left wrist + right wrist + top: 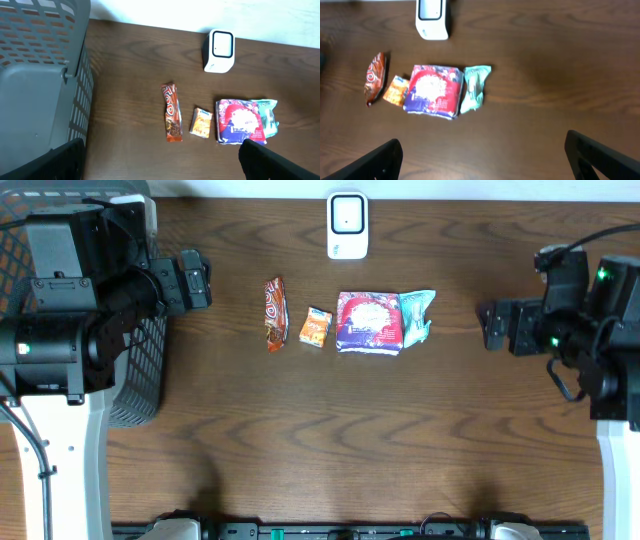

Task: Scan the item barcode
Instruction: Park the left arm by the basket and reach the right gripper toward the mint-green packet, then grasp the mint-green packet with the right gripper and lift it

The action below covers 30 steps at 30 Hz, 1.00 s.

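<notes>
Four packets lie in a row mid-table: a long red-orange snack bar (274,313), a small orange packet (316,326), a large red-and-purple bag (370,322) and a green packet (417,316). Behind them stands the white barcode scanner (347,225). My left gripper (200,278) hovers open at the far left, next to the basket, empty. Over at the right side my right gripper (490,326) is open and empty, a short way from the green packet. The left wrist view shows the bar (171,119), the orange packet (201,122), the bag (239,121) and the scanner (219,50).
A grey mesh basket (140,375) stands at the table's left edge, under the left arm. The wall runs along the back edge behind the scanner. Bare brown wood (340,440) stretches in front of the row of packets.
</notes>
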{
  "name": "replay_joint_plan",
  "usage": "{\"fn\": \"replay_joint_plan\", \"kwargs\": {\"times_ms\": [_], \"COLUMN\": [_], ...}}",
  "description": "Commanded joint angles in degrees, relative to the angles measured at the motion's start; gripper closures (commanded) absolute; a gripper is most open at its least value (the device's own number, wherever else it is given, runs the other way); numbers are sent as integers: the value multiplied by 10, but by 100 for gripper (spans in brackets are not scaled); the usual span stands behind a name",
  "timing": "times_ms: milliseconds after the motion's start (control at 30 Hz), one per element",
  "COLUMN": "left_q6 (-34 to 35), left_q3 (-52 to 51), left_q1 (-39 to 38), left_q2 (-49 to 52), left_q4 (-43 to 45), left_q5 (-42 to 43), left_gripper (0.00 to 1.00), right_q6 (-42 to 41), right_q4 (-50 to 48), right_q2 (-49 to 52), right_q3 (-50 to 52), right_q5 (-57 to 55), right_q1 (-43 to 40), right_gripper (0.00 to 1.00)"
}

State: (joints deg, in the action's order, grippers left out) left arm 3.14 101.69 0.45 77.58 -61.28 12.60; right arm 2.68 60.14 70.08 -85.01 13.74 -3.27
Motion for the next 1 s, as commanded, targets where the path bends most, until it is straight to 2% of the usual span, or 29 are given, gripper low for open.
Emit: {"fn": "replay_joint_plan", "kwargs": {"times_ms": [0, 33, 100, 300, 367, 500, 733, 967], "left_q6": [-1, -1, -1, -1, -1, -1, -1, -1], "left_q3": [2, 2, 2, 2, 2, 2, 2, 2], "left_q1": [2, 2, 2, 2, 2, 2, 2, 2], "left_q2": [-1, -1, -1, -1, -1, -1, -1, -1], "left_q4": [0, 0, 0, 0, 0, 0, 0, 0], "left_q5": [2, 2, 2, 2, 2, 2, 2, 2], "left_gripper": [2, 2, 2, 2, 2, 2, 2, 2], "right_q6": [-5, -5, -17, -68, -68, -39, -30, -28], "right_q4": [-20, -32, -53, -133, -154, -192, -220, -220], "right_q2": [40, 59, 94, 228, 269, 345, 446, 500], "right_q3": [1, 1, 1, 1, 1, 1, 1, 1], "right_q5": [54, 74, 85, 84, 105, 192, 207, 177], "right_q1": [0, 0, 0, -1, -1, 0, 11, 24], "right_gripper": [1, 1, 9, 8, 9, 19, 30, 28]}}
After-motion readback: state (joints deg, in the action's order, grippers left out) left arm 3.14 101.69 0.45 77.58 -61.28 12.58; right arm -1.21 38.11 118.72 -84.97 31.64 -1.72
